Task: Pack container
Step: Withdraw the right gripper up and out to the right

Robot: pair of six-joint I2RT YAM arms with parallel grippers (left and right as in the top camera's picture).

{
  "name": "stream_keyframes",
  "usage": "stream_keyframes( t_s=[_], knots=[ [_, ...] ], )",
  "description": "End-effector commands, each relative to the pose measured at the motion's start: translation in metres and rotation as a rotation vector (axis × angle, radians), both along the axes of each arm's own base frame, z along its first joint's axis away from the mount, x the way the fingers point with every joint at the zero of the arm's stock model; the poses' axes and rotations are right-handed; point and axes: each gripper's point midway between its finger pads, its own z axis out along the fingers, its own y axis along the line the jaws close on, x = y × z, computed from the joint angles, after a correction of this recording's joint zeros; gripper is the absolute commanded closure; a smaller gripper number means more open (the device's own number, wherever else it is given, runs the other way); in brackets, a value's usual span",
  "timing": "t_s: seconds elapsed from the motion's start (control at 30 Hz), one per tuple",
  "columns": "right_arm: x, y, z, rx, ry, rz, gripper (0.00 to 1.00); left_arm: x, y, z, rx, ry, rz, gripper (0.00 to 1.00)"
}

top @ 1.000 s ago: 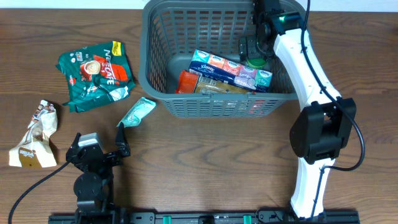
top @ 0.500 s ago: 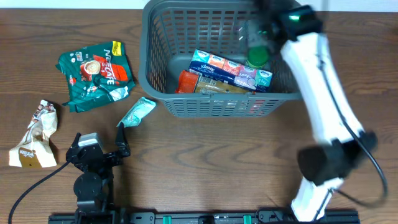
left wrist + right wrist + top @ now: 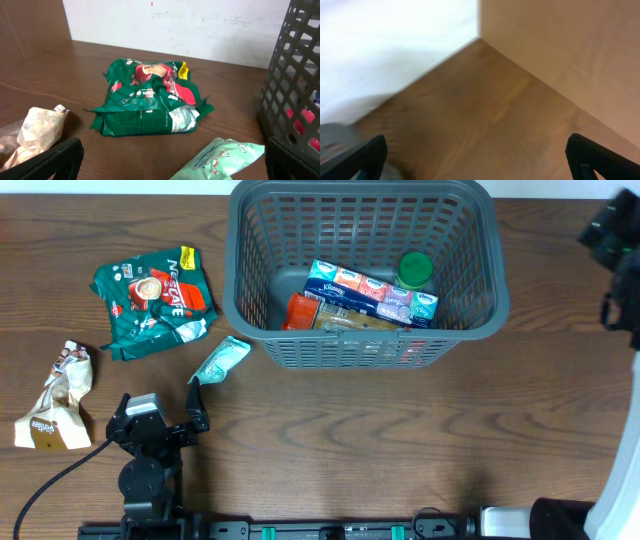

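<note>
The coming move is judged to turn on the left gripper (image 3: 158, 423), whose jaws are spread wide with nothing between them. Three loose packets lie before it. The small mint-green sachet (image 3: 221, 360) is nearest, just ahead and a little right of the jaws, its long axis slanting toward the basket (image 3: 340, 352). Further ahead the green coffee bag (image 3: 150, 100) is seen, made of crinkled glossy foil, puffed and lying flat. To the jaws' left rests a crumpled beige pouch (image 3: 58, 405). The basket — dark grey rigid plastic, lattice walls, thick rim — stands ahead and right of the left jaws. It holds a row of tissue packs (image 3: 370, 288), a red packet (image 3: 300, 310) and a green-lidded jar (image 3: 414, 270). The right gripper (image 3: 477, 159), likewise open and empty, is placed well out beyond the basket's right side — so the left arm is nearer.
</note>
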Motion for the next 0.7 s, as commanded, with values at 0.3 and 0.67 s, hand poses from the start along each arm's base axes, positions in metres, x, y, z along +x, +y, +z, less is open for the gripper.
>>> stream_keyframes(
  t_s=[0.3,0.67],
  knots=[
    [0.0005,-0.0249,-0.0241,0.054,0.061,-0.078,0.01,-0.0014,0.0034,-0.0160,0.003,0.048,0.017,0.01],
    [0.0006,-0.0248,-0.0242,0.055,0.062,-0.078,0.01,-0.0014,0.0034,-0.0160,0.003,0.048,0.017,0.01]
  ],
)
